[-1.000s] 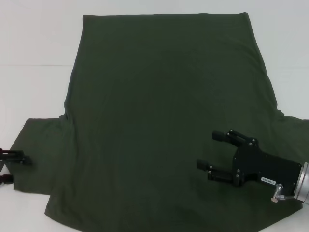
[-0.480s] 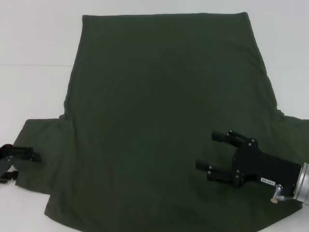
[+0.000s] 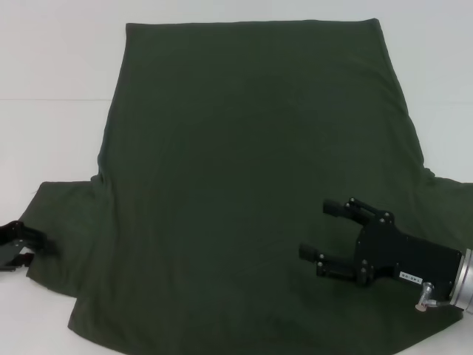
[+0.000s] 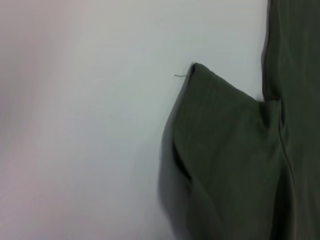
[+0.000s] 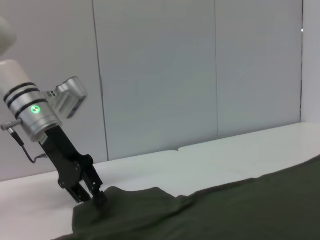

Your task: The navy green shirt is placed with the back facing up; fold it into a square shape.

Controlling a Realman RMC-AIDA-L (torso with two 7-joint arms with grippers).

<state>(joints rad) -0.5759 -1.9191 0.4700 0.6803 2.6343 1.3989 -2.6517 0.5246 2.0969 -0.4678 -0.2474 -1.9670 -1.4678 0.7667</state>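
The navy green shirt (image 3: pixel 251 185) lies spread flat on the white counter (image 3: pixel 52 74), back up, its body running away from the robot and a short sleeve reaching out to each side near the robot's end. It looks like thin, soft cloth: light, limp, and likely to sag, drag and wrinkle rather than hold any shape when lifted. A good hold would be a pinch on a doubled edge, such as the sleeve hem or a corner, where the fabric is thicker and less likely to slip out.

The left hand (image 3: pixel 29 244) sits at the outer edge of the left sleeve, its fingertips down on the cloth in the right wrist view; whether it has pinched the fabric cannot be told. The right hand (image 3: pixel 321 233) hovers over the shirt's right side with its two fingers spread apart, gripping nothing.
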